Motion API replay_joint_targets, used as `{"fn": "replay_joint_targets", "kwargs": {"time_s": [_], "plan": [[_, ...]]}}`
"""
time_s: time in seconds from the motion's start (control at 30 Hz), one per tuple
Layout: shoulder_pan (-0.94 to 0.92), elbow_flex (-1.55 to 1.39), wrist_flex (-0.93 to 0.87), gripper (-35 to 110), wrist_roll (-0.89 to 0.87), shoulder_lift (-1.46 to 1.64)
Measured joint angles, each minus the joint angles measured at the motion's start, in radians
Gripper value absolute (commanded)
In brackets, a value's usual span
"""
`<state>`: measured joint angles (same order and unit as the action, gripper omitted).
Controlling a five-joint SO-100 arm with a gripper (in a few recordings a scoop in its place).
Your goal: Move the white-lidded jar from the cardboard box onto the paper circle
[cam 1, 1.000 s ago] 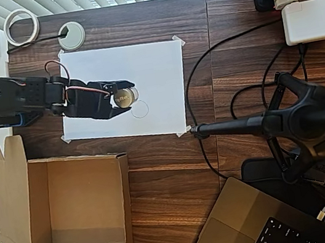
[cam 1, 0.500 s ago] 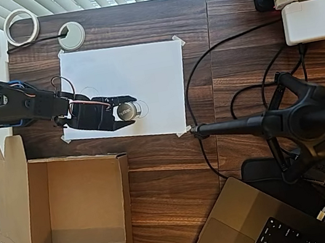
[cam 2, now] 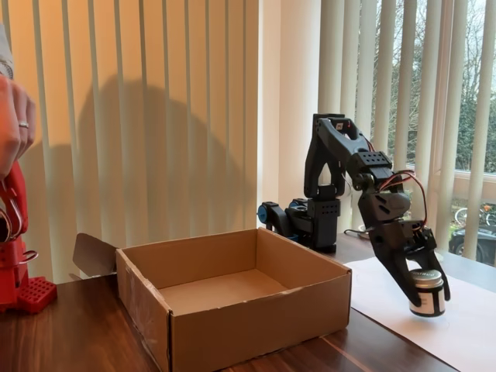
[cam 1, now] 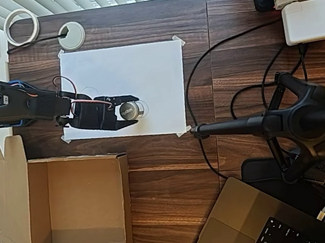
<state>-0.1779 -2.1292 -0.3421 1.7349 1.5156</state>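
I count one white-lidded jar [cam 1: 128, 110], one cardboard box [cam 1: 65, 212], one taped paper sheet [cam 1: 141, 69]. One tape roll [cam 1: 21, 25] and one grommet [cam 1: 71, 35] too. I see one laptop [cam 1: 261, 223].

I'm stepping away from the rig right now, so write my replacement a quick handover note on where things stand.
Gripper: shut on the white-lidded jar, holding it low over the white sheet; the fixed view suggests the jar is at or just above the paper, contact unclear.
Cardboard box: empty, on the table beside the sheet.
Paper circle: partly hidden under the jar and gripper in the overhead view, with the jar roughly over it, a little off-centre.
Done: jar out of the box and carried to the sheet.
Left: set it down, open, retreat.
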Motion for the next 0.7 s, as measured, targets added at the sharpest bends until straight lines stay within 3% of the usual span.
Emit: {"fn": "replay_joint_targets", "kwargs": {"time_s": [0.7], "plan": [[0.018,0.044,0.005,7,-0.005,-0.048]]}}
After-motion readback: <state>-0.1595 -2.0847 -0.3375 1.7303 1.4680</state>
